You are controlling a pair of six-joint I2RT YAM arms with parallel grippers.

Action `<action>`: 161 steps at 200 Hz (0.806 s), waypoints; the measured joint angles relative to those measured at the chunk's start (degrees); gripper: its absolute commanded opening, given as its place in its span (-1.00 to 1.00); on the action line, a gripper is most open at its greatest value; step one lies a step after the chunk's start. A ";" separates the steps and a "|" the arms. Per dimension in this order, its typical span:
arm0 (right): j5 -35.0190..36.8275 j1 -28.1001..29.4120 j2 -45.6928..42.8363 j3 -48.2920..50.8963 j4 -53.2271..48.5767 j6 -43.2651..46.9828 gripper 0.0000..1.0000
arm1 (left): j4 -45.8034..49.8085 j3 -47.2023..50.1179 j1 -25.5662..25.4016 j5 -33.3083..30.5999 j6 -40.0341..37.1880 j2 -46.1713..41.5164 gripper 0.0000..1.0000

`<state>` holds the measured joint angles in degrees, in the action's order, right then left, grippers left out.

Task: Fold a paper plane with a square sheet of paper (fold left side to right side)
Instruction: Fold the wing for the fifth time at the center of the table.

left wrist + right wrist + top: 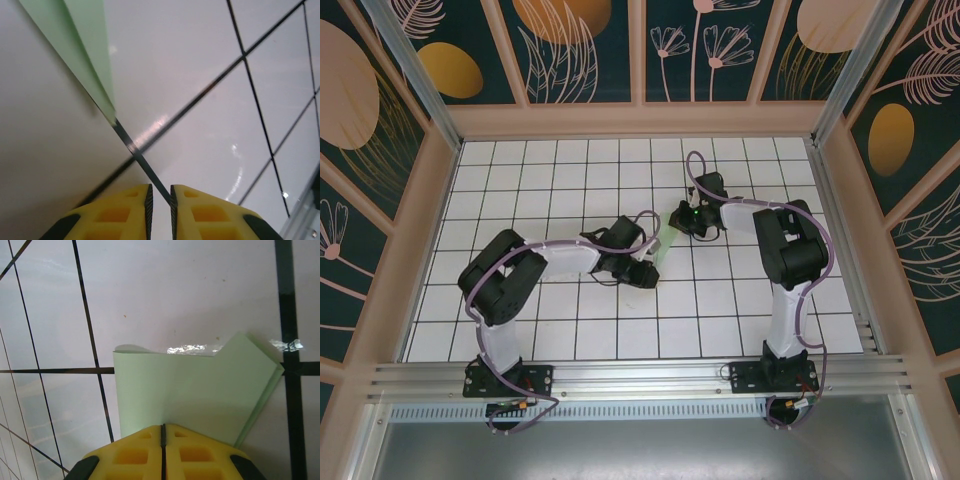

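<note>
Just one paper plane [195,395] here, pale green and partly folded, lying on the white tiled bench [570,330] about mid-bench between the two arms. The right gripper [162,432] is clamped down on the plane's near edge, fingers together. The left gripper [160,197] sits just short of the pointed tip, fingers nearly touching and gripping nothing.

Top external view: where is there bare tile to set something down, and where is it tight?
Bare tile: the far rows along the back wall, the left column, and the near rows between both bases. Crowded: mid-table, where the left gripper and right gripper meet over the folded green paper.
</note>
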<state>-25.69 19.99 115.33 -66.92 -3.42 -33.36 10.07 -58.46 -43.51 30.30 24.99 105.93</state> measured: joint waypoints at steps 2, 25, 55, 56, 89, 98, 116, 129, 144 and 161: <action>0.00 0.00 0.00 0.00 0.00 0.00 -0.80 | 0.35 -0.13 0.00 0.17 0.07 -0.17 -0.59; -0.02 0.00 0.00 -0.02 0.00 0.00 -0.80 | 2.58 -3.72 0.85 1.18 0.11 -1.53 -0.59; -0.07 0.00 0.00 -0.02 0.00 0.00 -0.80 | 2.58 -10.23 2.58 1.38 0.09 -0.24 -0.58; -0.07 0.00 0.00 -0.02 0.00 0.00 -0.80 | 2.58 -10.38 2.60 1.38 0.09 -0.15 -0.58; -0.11 0.00 0.00 -0.02 0.00 0.02 -0.79 | 2.08 -15.54 3.56 1.36 0.04 6.54 -0.56; -0.11 0.00 0.00 -0.02 0.00 0.02 -0.79 | 2.03 -16.04 3.56 1.36 0.04 8.48 -0.56; -0.15 0.00 0.00 -0.02 0.04 0.04 -0.74 | 2.19 -16.24 3.54 1.31 0.04 11.52 -0.56; -0.15 0.00 0.00 -0.02 0.09 0.13 -0.65 | 2.16 -16.22 3.54 1.31 0.04 12.85 -0.55; -0.48 0.00 -0.11 -0.13 0.15 0.42 -0.54 | 1.88 -15.89 3.54 1.31 0.04 13.07 -0.55; -0.17 0.04 -0.61 -0.35 -0.37 0.79 -0.42 | 0.72 -15.28 3.54 1.33 0.07 13.05 -0.55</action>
<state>-25.87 20.03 114.72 -67.26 -3.79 -32.58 10.79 -73.73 -39.97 31.64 25.06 118.98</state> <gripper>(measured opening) 0.263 0.222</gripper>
